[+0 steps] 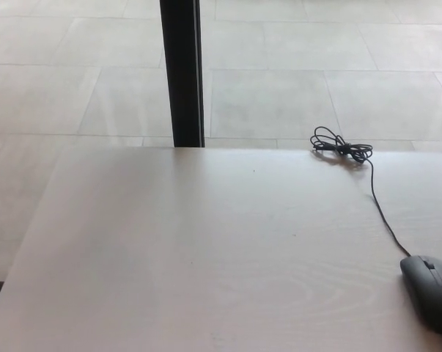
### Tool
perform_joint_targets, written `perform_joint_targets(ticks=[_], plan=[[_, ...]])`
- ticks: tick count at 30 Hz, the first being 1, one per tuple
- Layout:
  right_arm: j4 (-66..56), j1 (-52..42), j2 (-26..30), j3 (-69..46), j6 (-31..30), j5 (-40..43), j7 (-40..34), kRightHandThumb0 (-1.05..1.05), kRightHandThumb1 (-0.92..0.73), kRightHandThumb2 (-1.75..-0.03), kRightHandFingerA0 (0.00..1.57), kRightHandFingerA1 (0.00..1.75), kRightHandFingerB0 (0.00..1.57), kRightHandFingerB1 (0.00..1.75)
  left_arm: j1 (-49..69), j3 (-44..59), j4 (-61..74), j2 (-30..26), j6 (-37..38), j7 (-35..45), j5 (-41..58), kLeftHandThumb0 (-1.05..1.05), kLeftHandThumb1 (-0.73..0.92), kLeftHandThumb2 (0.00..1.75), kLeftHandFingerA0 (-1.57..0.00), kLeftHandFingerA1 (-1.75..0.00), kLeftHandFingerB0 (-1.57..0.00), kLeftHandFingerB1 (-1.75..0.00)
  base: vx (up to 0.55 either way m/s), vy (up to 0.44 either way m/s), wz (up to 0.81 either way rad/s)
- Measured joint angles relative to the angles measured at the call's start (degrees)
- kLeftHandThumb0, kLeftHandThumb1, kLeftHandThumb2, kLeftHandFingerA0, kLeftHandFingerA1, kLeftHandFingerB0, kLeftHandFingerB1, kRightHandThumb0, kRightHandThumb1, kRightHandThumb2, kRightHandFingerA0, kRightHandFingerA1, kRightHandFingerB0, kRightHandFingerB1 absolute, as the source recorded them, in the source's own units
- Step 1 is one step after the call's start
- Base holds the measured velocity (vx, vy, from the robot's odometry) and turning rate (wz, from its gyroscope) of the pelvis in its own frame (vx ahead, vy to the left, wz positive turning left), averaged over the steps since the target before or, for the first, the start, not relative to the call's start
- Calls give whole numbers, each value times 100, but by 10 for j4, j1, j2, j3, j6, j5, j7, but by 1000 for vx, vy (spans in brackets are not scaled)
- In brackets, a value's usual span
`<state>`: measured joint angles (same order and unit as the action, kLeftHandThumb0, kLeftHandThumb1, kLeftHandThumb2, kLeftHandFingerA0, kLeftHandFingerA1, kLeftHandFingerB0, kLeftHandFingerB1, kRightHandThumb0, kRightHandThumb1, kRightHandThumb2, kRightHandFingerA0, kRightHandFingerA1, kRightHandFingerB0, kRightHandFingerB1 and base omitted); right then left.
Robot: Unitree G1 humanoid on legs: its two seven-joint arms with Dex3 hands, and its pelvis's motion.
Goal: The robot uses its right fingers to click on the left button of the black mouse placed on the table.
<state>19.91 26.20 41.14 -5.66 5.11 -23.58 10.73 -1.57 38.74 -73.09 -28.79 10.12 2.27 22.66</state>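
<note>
The black mouse (430, 290) sits at the bench's (206, 249) near right edge, its cable (378, 205) trailing to a far coil. Light and likely to slide; press its left button from above. Neither hand shows, so their fingers' state is unknowable.
</note>
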Motion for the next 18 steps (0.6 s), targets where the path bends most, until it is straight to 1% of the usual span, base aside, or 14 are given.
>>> perform_joint_targets(ticks=[1,2,3,4,7,8,9,10,12,13,14,15,16,18], plan=[[-2,0,4,-17,-1,8,2,-68,-79,-64,61,51,47,36,1,0,0,0,0,0,0,-41,62,58,-80,-65,-71,-56,0,0,0],[-3,-1,8,-38,-2,16,3,-69,-79,-65,85,120,48,37,2,-1,0,0,0,0,0,-42,61,58,-82,-65,-72,-56,0,0,0],[-3,-5,11,-57,-2,23,3,-70,-80,-65,98,122,51,38,2,-1,0,0,0,0,0,-43,60,58,-83,-69,-73,-58,0,0,0],[-3,-10,14,-72,-2,29,3,-76,-80,-65,124,135,45,40,2,-1,0,0,0,0,0,-41,61,58,-79,-68,-70,-57,0,0,0],[4,-43,21,-134,2,51,3,-79,-82,-65,129,135,44,41,2,-1,0,0,0,0,0,-40,60,58,-80,-67,-72,-58,0,0,0],[7,-56,21,-153,3,57,3,-79,-84,-65,70,88,40,40,2,-1,0,0,0,0,0,-42,60,58,-80,-67,-72,-57,0,0,0],[9,-62,21,-160,3,59,3,-72,-66,-103,99,106,38,55,2,-1,0,0,0,0,0,-42,61,58,-79,-67,-72,-57,0,0,0],[18,-83,22,-187,3,67,4,-66,-82,-66,108,121,40,44,2,-1,0,0,0,0,0,-42,61,58,-79,-67,-72,-57,0,0,0],[41,-114,23,-226,4,82,7,-66,-82,-66,108,121,40,44,3,-1,0,0,0,0,0,-42,61,58,-79,-67,-72,-57,0,0,0],[51,-126,23,-241,5,88,8,-61,-82,-64,68,85,40,41,3,-1,0,0,0,0,0,-41,60,58,-80,-67,-73,-57,0,0,0],[64,-138,23,-257,5,95,9,-61,-66,-96,70,68,34,52,3,-1,-1,0,0,0,0,-43,61,58,-81,-69,-74,-58,0,0,0],[80,-153,23,-276,7,103,10,-60,-78,-65,83,77,35,37,3,-1,-1,1,0,0,0,-42,62,59,-80,-68,-74,-57,0,0,0],[100,-168,23,-292,8,110,10,-58,-78,-64,82,72,34,37,3,-1,-1,1,0,0,0,-41,63,59,-79,-68,-73,-57,0,0,0],[137,-196,19,-322,7,125,9,-57,-81,-64,80,93,32,36,4,0,-1,1,0,0,0,-43,61,58,-79,-68,-73,-58,0,0,0]])
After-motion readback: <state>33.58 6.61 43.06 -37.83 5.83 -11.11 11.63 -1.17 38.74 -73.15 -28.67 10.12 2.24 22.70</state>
